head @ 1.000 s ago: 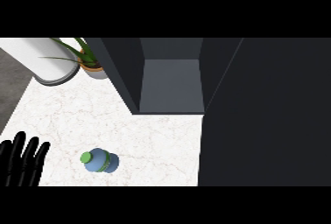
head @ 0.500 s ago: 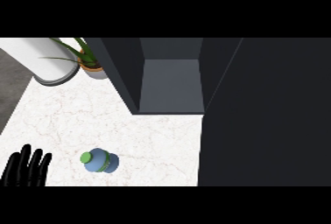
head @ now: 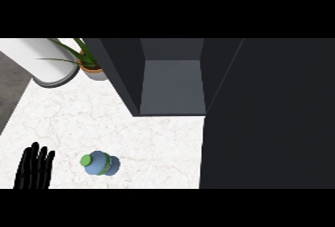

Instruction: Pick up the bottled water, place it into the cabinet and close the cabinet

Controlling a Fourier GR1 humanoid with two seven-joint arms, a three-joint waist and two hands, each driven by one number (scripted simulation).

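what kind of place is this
Most likely a kitchen counter: a white marble countertop, an open dark cabinet standing on it, a potted plant at the back, and a water bottle near the front.

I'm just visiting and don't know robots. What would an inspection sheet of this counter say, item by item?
Surface: white marbled counter, with bare stretches around the bottle.
Job's things: bottled water, blue with a green cap, standing on the counter near the front left; cabinet open, its dark inside showing nothing stored; the cabinet door stands out towards the viewer at the right.
Clutter: potted plant and a white cylinder at the back left.
Hands: left hand open, fingers straight, beside the bottle and not touching it; right hand not in view.
Cables: nothing seen.
Surroundings: grey floor beyond the counter's left edge.
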